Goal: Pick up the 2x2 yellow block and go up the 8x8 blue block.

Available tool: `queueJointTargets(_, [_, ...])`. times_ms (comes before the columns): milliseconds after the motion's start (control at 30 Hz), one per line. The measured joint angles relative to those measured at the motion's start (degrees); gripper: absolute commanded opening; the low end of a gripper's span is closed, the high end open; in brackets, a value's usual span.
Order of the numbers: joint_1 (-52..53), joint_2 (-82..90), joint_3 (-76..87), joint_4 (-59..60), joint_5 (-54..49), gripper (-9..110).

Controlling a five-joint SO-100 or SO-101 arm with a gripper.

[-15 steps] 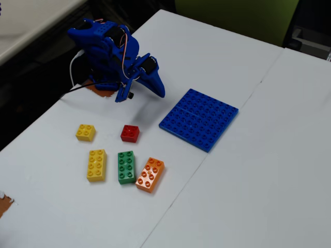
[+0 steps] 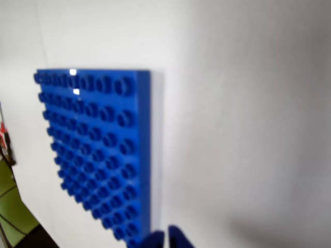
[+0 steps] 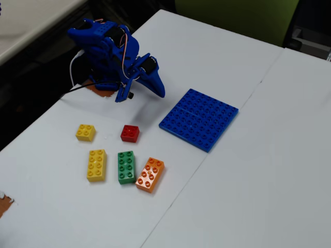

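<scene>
White tabletop [image 3: 269, 155] is carrying our 2x2 yellow block [image 3: 85, 132] at near left and our 8x8 blue block [image 3: 199, 119] right, while we are hovering our empty, closed gripper [image 3: 159, 92] between.

2 small bricks [image 3: 86, 132], 3 long bricks [image 3: 126, 167], 1 baseplate [image 3: 199, 119].

My white table [image 3: 243, 170] is two tops butted together at a thin seam. Beyond its far edge I see a yellow-green panel [image 3: 243, 18] and dark floor.
</scene>
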Motion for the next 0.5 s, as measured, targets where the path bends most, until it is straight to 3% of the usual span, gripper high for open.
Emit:
queueJointTargets(333, [-0.35, 0.00, 0.00, 0.00, -1.41, 0])
queueJointTargets(500, [-0.35, 0.00, 0.44, -1.41, -14.77, 0])
